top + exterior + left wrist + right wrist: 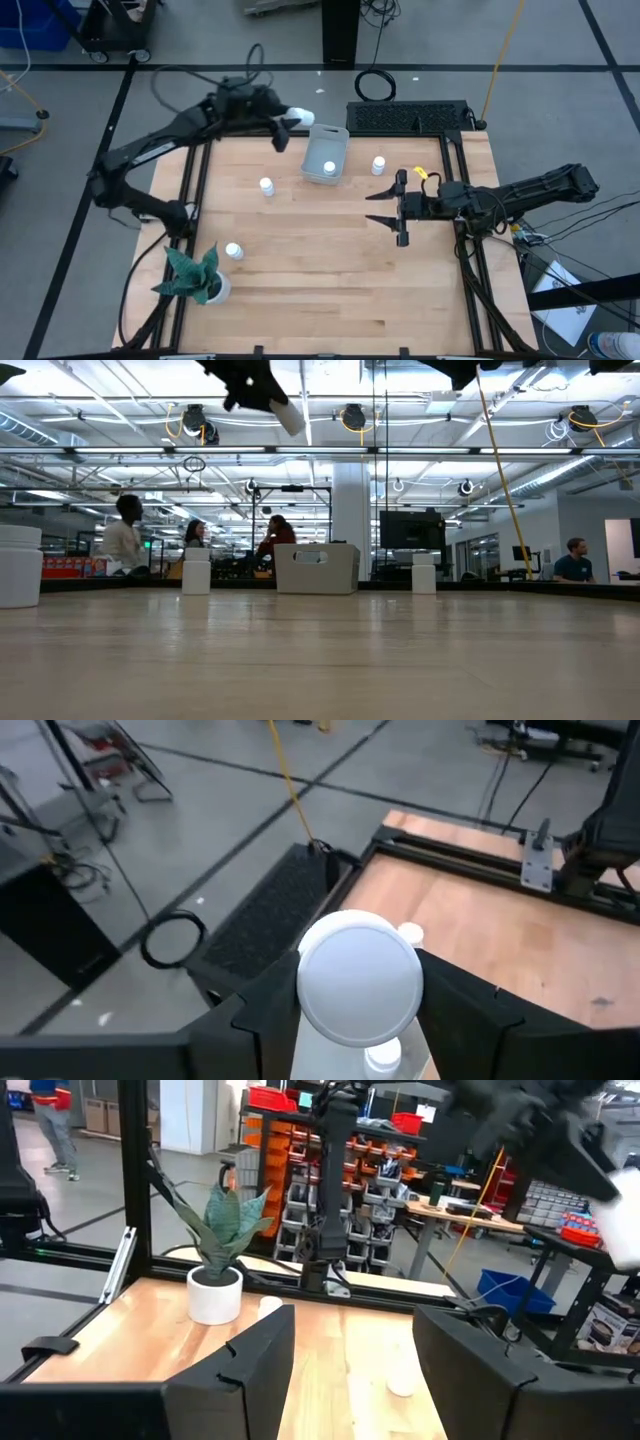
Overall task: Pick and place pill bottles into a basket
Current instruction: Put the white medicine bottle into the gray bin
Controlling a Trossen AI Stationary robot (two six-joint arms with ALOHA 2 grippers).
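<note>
My left gripper (293, 117) clamped on a pill bottle (300, 115) beside the basket (326, 155), my right gripper (402, 207) empty, fingers apart, over the table (330, 280)

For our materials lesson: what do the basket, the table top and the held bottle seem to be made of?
Basket: likely plastic, smooth pale moulded walls with rounded corners.
Table top: wood, light planks with visible grain.
Bottle in the left gripper: probably plastic, its white cap smooth and matte.

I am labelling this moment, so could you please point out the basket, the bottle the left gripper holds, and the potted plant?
basket (327, 143): high view, on its bare inner floor.
held pill bottle (359, 980): left wrist view, on its white cap.
potted plant (190, 273): high view, on its green leaves.
</note>
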